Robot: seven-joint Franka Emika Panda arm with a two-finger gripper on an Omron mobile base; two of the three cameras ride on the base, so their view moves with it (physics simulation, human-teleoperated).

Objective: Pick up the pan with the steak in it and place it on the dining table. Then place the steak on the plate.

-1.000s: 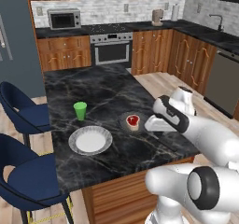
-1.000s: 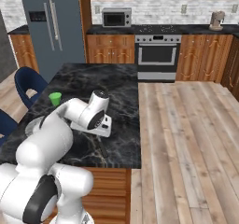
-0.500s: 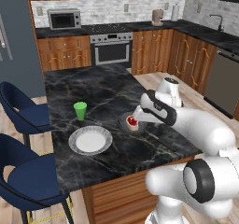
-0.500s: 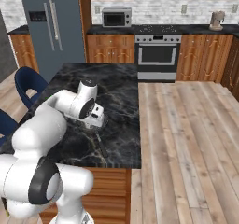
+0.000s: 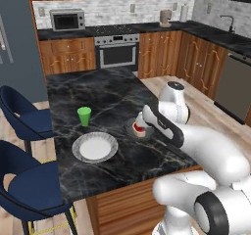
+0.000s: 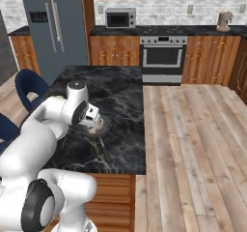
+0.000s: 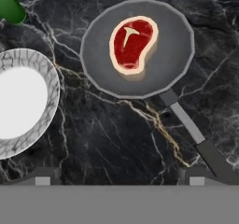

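The pan (image 7: 137, 48) stands on the dining table (image 5: 112, 94) and holds the steak (image 7: 132, 44), which lies flat a little off the middle of the pan. The plate (image 7: 21, 102) beside the pan has nothing on it, and a green cup (image 5: 84, 116) stands near it. The gripper (image 7: 119, 178) hangs above the table with its two tips set wide apart and holding nothing. In the hand view the pan lies above the tips, and the handle (image 7: 196, 139) runs down toward the right tip.
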